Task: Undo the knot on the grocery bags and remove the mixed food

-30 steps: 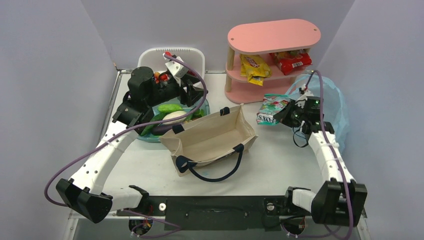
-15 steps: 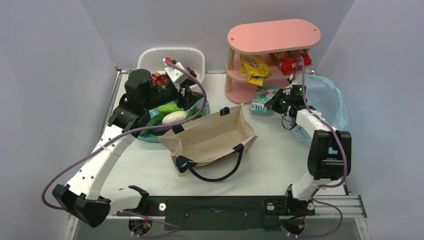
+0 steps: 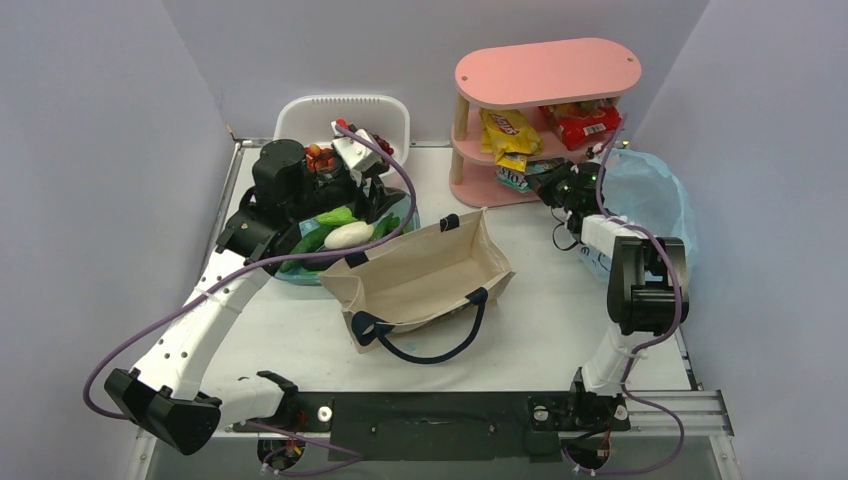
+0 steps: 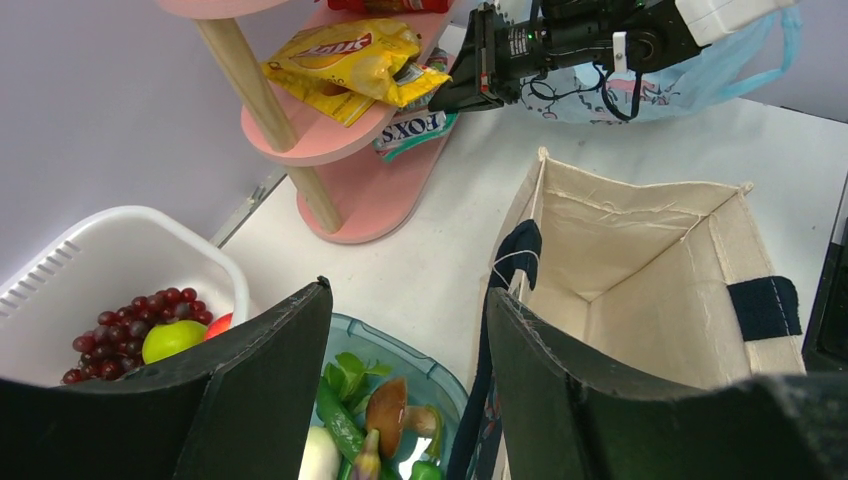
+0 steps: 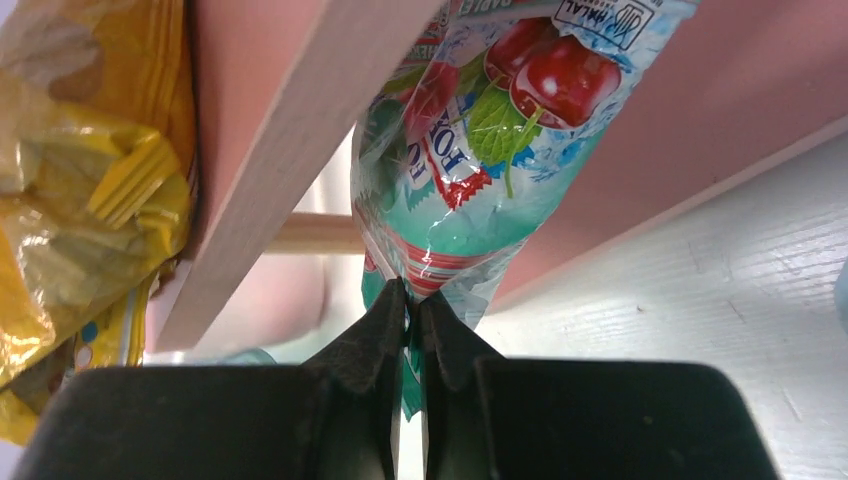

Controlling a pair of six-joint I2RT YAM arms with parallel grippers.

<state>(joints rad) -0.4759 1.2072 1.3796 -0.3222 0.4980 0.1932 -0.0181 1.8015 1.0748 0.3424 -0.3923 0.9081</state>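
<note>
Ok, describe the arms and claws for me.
The left arm and right arm are white links with black joint housings, each trailed by a purple cable. The left claw and right claw have matte black, wedge-shaped fingers.

A white table (image 3: 560,330) is forming the floor of the enclosure. Three plain lavender-grey panels are closing it in: a left wall (image 3: 100,150), a back wall (image 3: 400,40) and a right wall (image 3: 780,200), each one meeting the table edge. A pink three-tier shelf (image 3: 547,72) with an oval top and pale wooden posts (image 3: 462,120) is standing on the far side of the table, right of centre, near the back wall. A black plate (image 3: 430,412) is running along the near edge. Even, diffuse light is casting only soft shadows.
</note>
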